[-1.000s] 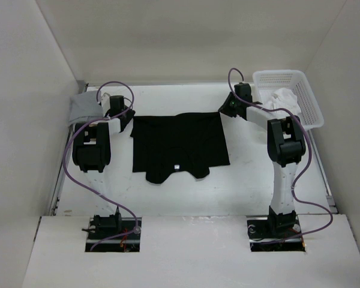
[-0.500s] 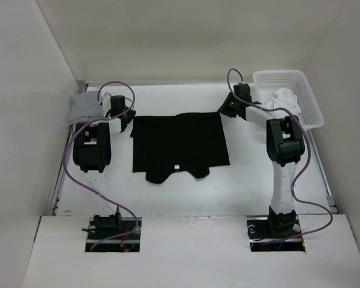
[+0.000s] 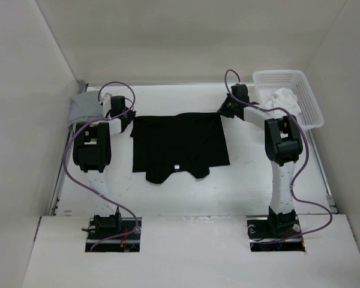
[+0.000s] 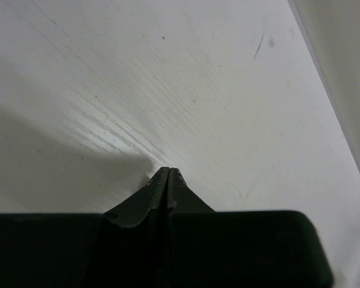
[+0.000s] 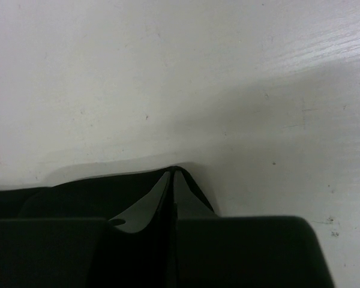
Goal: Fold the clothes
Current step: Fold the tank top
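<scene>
**Top view.** Clothes (image 3: 179, 147) lie spread flat on desk (image 3: 186, 192), about mid-desk between the two arms. Black, one layer as far as I can see, far edge roughly straight, near edge uneven w/ two lobes. Tiny white label (image 3: 177, 167) near the near edge. L gripper (image 3: 127, 118) sits low at far-left corner of the clothes, R gripper (image 3: 224, 110) at far-right corner. Jaw state not readable from here. Grey cloth (image 3: 83, 107) at far-left of desk, just behind L arm, apart from the clothes. White basket (image 3: 312, 105) at far-right corner, white cloth (image 3: 283, 96) inside it.

**L wrist view.** L gripper (image 4: 168, 174) clenched, fingertips pressed together, no gap. Tips low, close to the desk (image 4: 168, 78), shadow to the left. No fabric seen past the tips. Dark mass at bottom of frame could be gripper body or cloth, can't separate, so can't tell if anything is pinched. Pale wall (image 4: 348, 72) along right edge.

**R wrist view.** R gripper (image 5: 171, 175) clenched, tips together. Black clothes (image 5: 60, 195) run in from the left as a low band and rise to a small peak around the tips, so it is grasping the cloth edge at that corner. Bare desk (image 5: 168, 72) beyond.
</scene>
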Controlling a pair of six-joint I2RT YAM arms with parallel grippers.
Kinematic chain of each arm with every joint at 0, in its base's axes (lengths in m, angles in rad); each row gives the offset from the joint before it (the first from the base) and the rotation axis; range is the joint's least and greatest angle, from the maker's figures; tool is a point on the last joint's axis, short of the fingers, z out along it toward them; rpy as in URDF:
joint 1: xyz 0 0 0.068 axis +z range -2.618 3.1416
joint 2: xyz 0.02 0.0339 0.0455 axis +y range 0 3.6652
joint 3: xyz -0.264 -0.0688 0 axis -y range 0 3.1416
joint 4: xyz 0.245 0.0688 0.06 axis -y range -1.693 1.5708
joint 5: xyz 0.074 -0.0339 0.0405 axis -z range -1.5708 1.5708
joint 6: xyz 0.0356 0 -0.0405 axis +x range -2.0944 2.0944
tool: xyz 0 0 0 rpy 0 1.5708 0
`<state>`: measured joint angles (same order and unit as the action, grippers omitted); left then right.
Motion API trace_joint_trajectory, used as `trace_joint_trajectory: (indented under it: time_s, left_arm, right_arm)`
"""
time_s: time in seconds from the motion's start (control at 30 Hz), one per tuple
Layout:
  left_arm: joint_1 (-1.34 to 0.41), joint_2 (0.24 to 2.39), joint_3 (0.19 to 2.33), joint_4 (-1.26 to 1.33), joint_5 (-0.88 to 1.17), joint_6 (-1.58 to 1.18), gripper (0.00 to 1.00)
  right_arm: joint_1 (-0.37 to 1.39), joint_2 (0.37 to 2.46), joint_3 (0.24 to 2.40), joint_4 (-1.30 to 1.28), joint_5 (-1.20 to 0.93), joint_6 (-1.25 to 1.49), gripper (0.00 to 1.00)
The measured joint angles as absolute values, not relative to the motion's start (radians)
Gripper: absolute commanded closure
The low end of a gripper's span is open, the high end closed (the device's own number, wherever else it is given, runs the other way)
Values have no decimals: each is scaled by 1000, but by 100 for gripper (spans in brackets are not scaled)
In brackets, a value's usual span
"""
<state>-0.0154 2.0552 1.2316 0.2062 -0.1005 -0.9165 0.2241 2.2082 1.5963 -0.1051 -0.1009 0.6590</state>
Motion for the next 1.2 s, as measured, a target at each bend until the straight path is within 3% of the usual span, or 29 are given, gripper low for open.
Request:
trace_joint_trajectory:
  time_s: [0.57,0.73,0.87,1.2]
  left_arm:
    - [-1,1880,1053,265,-101,-925,100]
    - [1,1881,1075,245,-100,-923,76]
    - [5,1944,1112,230,-92,-926,71]
    - [13,2017,1129,274,-49,-939,75]
  right_arm:
    - [243,2082,1490,-67,-97,662,97]
    - [250,2060,1482,-51,-98,662,97]
    - [250,2060,1482,-52,-98,662,97]
    - [250,2066,1482,-51,-102,662,97]
